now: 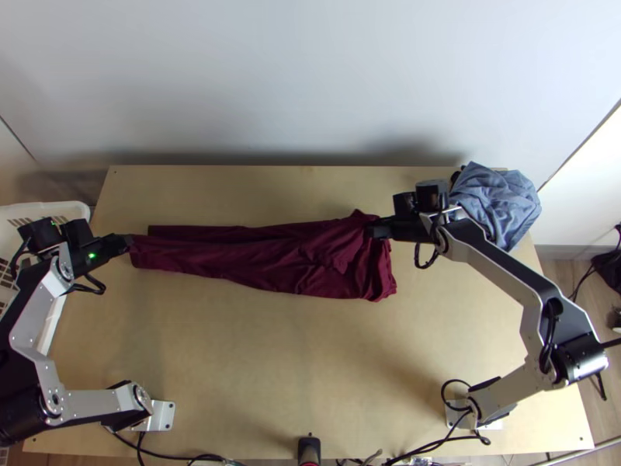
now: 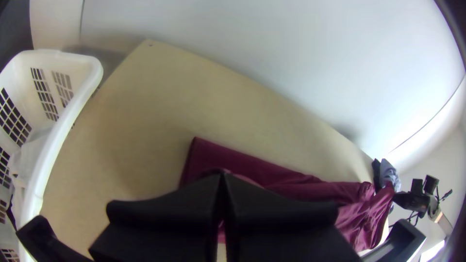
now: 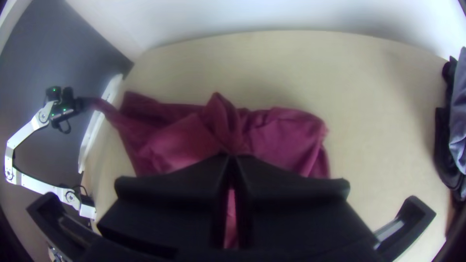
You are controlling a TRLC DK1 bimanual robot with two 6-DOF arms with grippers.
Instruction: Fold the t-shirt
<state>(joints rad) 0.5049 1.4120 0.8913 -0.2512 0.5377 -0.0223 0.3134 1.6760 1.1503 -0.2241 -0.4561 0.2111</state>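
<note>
Holding the dark red t-shirt (image 1: 264,260) in a long, creased strip across the table (image 1: 272,373). Clamped at the narrow end, raised, in the left gripper (image 1: 129,242), near the white basket (image 1: 76,208). Pinched near the wider, rumpled end by the right gripper (image 1: 372,228), not far from blue-grey cloth (image 1: 501,203).

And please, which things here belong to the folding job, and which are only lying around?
For the job:
- maroon t-shirt
- left gripper, closed on it
- right gripper, also closed on it

Lying around:
- blue-grey cloth, bunched, far right
- white basket, far left
</note>
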